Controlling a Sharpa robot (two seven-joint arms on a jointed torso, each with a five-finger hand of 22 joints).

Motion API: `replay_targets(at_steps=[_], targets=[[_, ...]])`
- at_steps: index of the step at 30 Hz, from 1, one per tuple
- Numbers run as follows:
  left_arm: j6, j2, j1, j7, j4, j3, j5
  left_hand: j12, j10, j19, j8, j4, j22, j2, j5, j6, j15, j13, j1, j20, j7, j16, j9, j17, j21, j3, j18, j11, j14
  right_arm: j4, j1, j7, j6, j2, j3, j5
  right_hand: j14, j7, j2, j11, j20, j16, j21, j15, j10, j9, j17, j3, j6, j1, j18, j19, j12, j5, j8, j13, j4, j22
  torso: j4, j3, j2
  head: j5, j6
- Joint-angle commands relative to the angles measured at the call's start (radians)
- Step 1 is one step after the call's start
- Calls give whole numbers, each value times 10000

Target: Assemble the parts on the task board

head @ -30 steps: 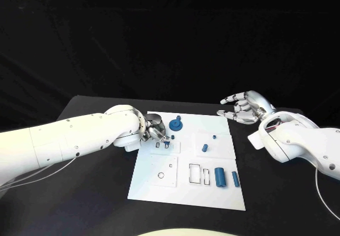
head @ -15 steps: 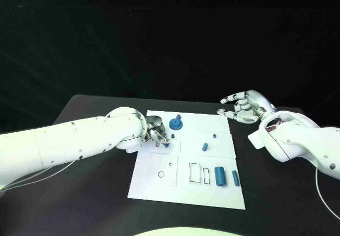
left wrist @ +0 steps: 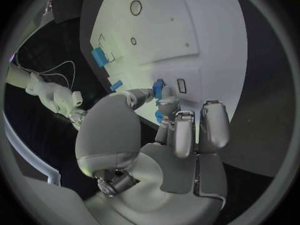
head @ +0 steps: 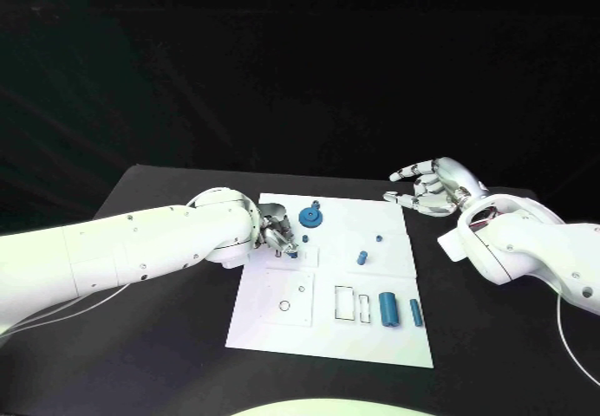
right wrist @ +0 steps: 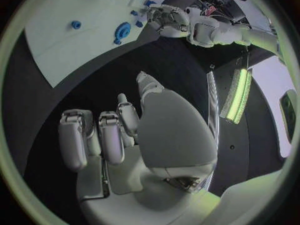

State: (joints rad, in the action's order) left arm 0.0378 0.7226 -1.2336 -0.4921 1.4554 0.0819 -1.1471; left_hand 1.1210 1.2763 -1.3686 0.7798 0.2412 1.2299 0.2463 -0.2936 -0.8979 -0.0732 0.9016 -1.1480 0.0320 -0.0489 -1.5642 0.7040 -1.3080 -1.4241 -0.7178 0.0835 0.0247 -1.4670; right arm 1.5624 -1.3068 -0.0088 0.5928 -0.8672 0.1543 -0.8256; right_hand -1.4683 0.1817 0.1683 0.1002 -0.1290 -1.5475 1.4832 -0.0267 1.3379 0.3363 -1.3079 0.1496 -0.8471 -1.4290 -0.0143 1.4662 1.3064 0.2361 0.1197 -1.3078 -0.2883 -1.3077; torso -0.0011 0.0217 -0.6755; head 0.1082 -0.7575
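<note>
- Between the fingers [left wrist: 164, 102] of the left hand [head: 277, 230]: a small blue part [left wrist: 158, 89], pinched and held low over the upper left of the task board [head: 322, 338], just beside a small outlined slot [left wrist: 181, 85].
- Well off to the side, over bare table [head: 163, 186] beyond the board's far right corner: right hand [head: 432, 188], fingers [right wrist: 103, 135] curled but apart, clamped on nothing.
- Past the left fingers on the board: blue gear-like piece [head: 310, 217] close by; small blue peg [head: 361, 258] toward the middle; two blue cylinders [head: 389, 310] lying near the board's lower right, beside empty outlined recesses [head: 345, 305].
- Risk, as a judgement: pinched part tilting or slipping in so narrow a pinch, then jamming at the slot's edge or dropping flat onto the board.
- Further risk: fingers hiding the slot in the head view, so a misaligned press likely to shove the light board across the table, with no other hand steadying it.
- Also possible: knuckles brushing the gear-like piece just beside them on any sideways correction.
- Under everything: matt black table, white flat board lying on it.
- Around: dark backdrop, nothing else readable beyond the table's edge.
</note>
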Motion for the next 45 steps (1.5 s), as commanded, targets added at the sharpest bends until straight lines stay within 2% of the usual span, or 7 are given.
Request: replay_targets(at_steps=[1, 21, 24, 29, 45], targets=[[277, -24, 3, -29, 22, 2, -160, 23, 59, -82, -61, -2267, 8, 22, -14, -82, -64, 2, -62, 19, 1, -46, 5, -2589, -51, -2264, -106, 5, -1025, 15, 7, 97, -138, -1, 0, -17, -844, -1, -52, -49, 49, 50, -35, 67, 14, -9, -1919, 65, -56, 58, -97, 528, 8, 55, 61, -147, -18, -2030, -1, -2, 7, 3, -20], [668, -145, 15, -51, -4, 37, -138, 2, 75, -91, -81, -2264, 20, 45, -86, -106, -69, -8, -50, 12, 5, -41, 11, -2578, -56, -2254, -108, 11, -1022, 6, 19, 99, -177, 13, 1, -8, -844, -1, -52, -49, 49, 50, -35, 67, 14, -9, -1919, 65, -56, 58, -97, 528, 8, 55, 61, -147, -18, -2030, -4, -10, 0, 18, -27], [736, -180, 14, -58, -31, 38, -97, -28, 134, -100, -131, -2252, 30, 91, -406, -171, -84, 18, 7, -3, 22, -41, 39, -2578, -59, -2203, -111, 26, -1022, 5, 19, 100, -176, 16, 1, -8, -844, -1, -52, -49, 49, 50, -35, 67, 14, -9, -1919, 65, -56, 58, -97, 528, 8, 55, 61, -147, -18, -2030, -4, -13, -4, 10, -26], [783, -251, 13, -79, -127, 39, -34, -33, 173, -94, -156, -2227, 17, 88, -587, -200, -91, 46, 57, -11, 32, -37, 62, -2572, -51, -2154, -108, 34, -1020, 3, 19, 102, -174, 20, 1, -6, -844, -1, -52, -49, 49, 50, -35, 67, 14, -9, -1919, 65, -56, 58, -97, 528, 8, 55, 61, -147, -18, -2030, -13, -19, 0, 15, -31], [763, -558, 12, -114, -513, 41, 227, 79, 400, -137, -201, -1872, 73, -222, -640, -347, -141, 291, 545, -53, 138, -66, 169, -2628, -58, -1905, -120, 105, -1038, -2, 21, 113, -171, 28, 1, 5, -844, -1, -52, -49, 49, 50, -35, 67, 14, -9, -1919, 65, -56, 58, -97, 528, 8, 55, 61, -147, -18, -2030, -12, -17, -3, 0, -37]])
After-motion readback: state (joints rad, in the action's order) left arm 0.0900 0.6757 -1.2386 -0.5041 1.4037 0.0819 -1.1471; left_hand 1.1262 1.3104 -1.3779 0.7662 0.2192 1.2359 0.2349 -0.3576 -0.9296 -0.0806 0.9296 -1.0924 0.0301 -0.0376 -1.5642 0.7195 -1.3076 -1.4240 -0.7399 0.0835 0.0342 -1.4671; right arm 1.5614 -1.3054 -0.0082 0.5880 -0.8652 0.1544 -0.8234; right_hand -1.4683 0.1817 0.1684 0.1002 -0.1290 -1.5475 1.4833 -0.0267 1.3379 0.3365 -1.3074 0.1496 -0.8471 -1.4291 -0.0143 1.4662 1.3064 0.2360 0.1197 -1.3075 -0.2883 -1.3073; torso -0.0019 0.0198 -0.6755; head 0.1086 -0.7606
